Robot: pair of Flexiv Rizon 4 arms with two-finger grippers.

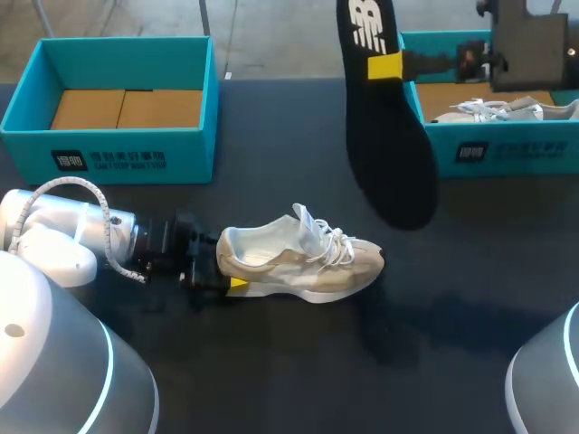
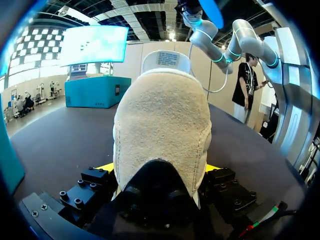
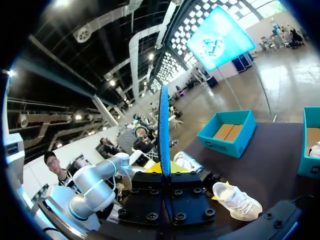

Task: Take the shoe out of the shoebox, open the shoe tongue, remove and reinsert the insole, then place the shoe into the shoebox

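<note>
Near the middle of the worktop [image 1: 271, 380], somewhat toward the near edge: shoe [image 1: 303, 262], pale, upright on its sole, white laces on top, toe toward the right edge, heel toward the left edge. Outside both boxes.

At the heel: left gripper [image 1: 222, 269], closed on the shoe, one yellow tip showing low against the sole. In the left wrist view, fingers pressed to the heel from both sides, the fuzzy heel panel filling the space ahead of them. Left arm low over the worktop, in from the left edge.

Up in the air over the far right part of the worktop: insole [image 1: 384, 117], dark, hanging lengthwise, well apart from the shoe, lower end above the bare surface between shoe and right box. Pinched near its upper end by the right gripper [image 1: 384, 65] — in the right wrist view seen edge-on, a thin blue line squeezed between the two fingers.

At the far left corner: left box [image 1: 118, 149], teal, open, brown cardboard [image 1: 127, 108] lying in it.

At the far right corner: right box [image 1: 507, 149], teal, open, a second shoe [image 1: 507, 110] inside.
</note>
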